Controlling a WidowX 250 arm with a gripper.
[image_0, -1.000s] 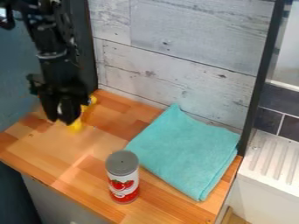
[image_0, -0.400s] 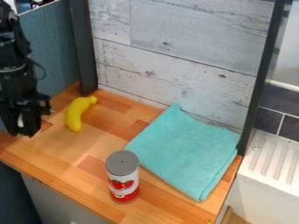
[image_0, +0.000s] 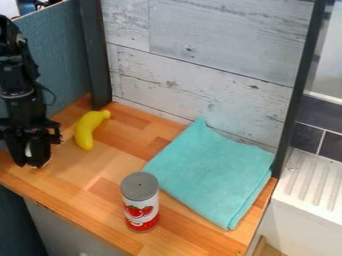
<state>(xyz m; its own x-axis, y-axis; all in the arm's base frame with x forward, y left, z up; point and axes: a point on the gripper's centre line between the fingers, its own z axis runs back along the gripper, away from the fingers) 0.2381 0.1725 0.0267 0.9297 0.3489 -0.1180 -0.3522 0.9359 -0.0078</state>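
Pincer (image_0: 31, 164) moved slightly down at frame's left; banana (image_0: 87, 131) near, up-right of it. Apart or together: can't tell.

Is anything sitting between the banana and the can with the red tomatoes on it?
No other object: the camera view shows just the wooden counter between the banana and the can.

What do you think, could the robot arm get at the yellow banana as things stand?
Probably yes: the pincer is at the left of the wooden counter, close to the banana, and nothing visible stands between them. The can and folded cloth lie off to the other side.
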